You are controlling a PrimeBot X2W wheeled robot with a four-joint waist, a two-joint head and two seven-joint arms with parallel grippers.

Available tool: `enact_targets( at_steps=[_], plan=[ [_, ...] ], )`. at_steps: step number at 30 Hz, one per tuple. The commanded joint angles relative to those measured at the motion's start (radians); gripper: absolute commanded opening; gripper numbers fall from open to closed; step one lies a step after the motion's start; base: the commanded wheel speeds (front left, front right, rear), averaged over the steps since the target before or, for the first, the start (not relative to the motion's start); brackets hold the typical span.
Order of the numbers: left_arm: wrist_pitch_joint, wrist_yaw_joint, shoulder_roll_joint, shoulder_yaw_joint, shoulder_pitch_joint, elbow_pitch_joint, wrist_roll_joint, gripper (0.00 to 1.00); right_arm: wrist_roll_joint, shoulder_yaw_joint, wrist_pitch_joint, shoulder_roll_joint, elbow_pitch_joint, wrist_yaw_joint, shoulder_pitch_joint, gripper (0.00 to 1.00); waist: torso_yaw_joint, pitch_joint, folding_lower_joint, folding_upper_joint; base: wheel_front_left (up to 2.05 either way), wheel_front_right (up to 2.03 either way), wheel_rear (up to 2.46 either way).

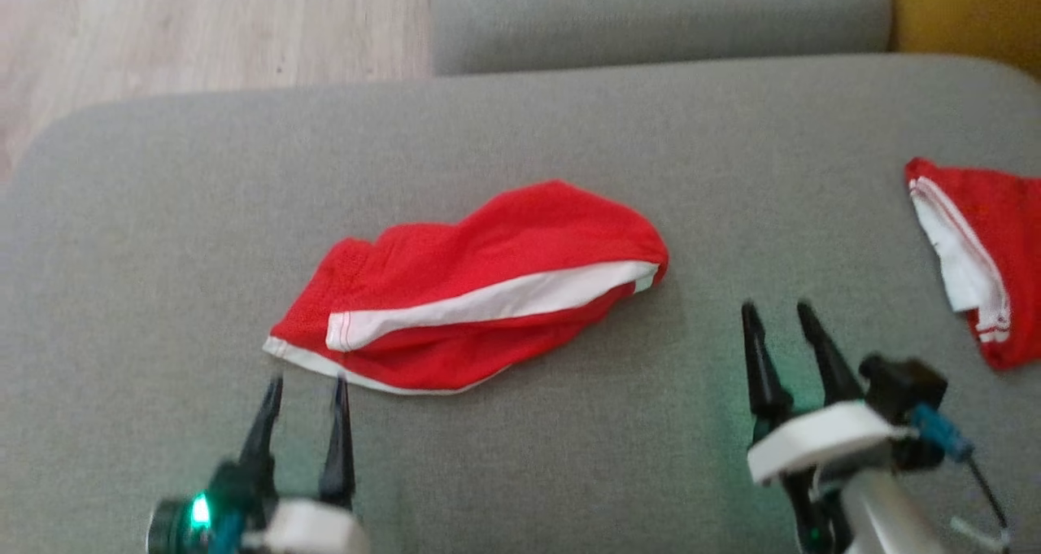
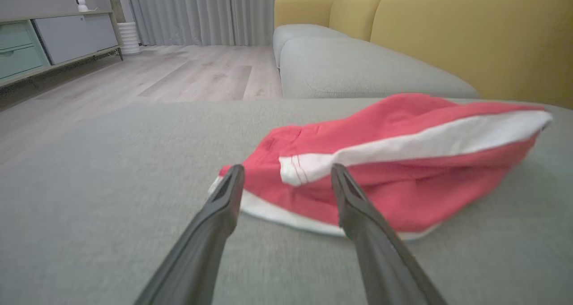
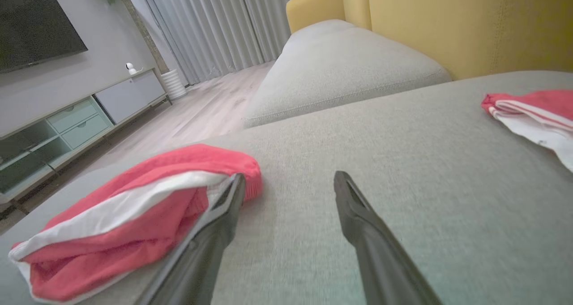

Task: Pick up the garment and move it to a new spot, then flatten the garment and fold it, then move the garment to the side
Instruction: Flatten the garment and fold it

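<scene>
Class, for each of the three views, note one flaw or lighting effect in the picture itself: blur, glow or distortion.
Head view: soft overall, the red garment smeared at its edges; a green glow tints the grey cushion by the left hand and right hand. Left wrist view: the near fingers are blurred. Right wrist view: the wide-angle lens tilts the cabinet.

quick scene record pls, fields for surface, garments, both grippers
surface: grey cushion
main item: red garment, white stripe, lying loosely folded mid-cushion
other item: second red garment, far right on the cushion
left gripper: open, empty, tips just short of the red garment's near left edge
right gripper: open, empty, apart from both garments
</scene>
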Motion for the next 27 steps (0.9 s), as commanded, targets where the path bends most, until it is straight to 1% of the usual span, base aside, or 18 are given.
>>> enact_targets(
  at_steps=[1, 6, 11, 13, 22, 27],
  plan=[
    [-0.005, 0.013, 0.006, 0.034, 0.024, -0.053, 0.016, 1.00, 0.008, 0.034, -0.007, -0.001, -0.034, -0.001, 0.015, 1.00, -0.001, -0.043, 0.0001, 0.0000, 0.00, 0.00, 0.00],
    [-0.005, 0.040, 0.003, 0.038, 0.129, -0.102, 0.045, 1.00, 0.013, 0.050, -0.007, -0.001, -0.041, -0.001, 0.067, 1.00, 0.014, -0.079, 0.0001, 0.0000, 0.00, 0.00, 0.00],
    [-0.005, 0.037, 0.001, 0.035, 0.159, -0.111, 0.049, 1.00, 0.033, 0.075, -0.007, -0.001, -0.023, -0.001, 0.085, 1.00, 0.039, -0.080, 0.0001, 0.0000, 0.00, 0.00, 0.00],
    [-0.005, 0.030, 0.001, 0.014, 0.148, -0.109, 0.044, 1.00, 0.107, 0.099, -0.007, -0.001, 0.003, -0.001, 0.065, 1.00, 0.068, -0.057, 0.0001, 0.0000, 0.00, 0.00, 0.00],
    [-0.005, 0.015, 0.001, -0.050, 0.088, -0.103, 0.031, 1.00, 0.220, 0.099, -0.007, -0.001, 0.126, -0.001, -0.073, 1.00, 0.163, 0.038, 0.0001, 0.0000, 0.00, 0.00, 0.00],
    [-0.005, 0.011, 0.001, -0.068, 0.067, -0.099, 0.027, 1.00, 0.284, 0.107, -0.007, -0.001, 0.185, -0.001, -0.128, 1.00, 0.208, 0.068, 0.0001, 0.0000, 0.00, 0.00, 0.00]
  ],
)
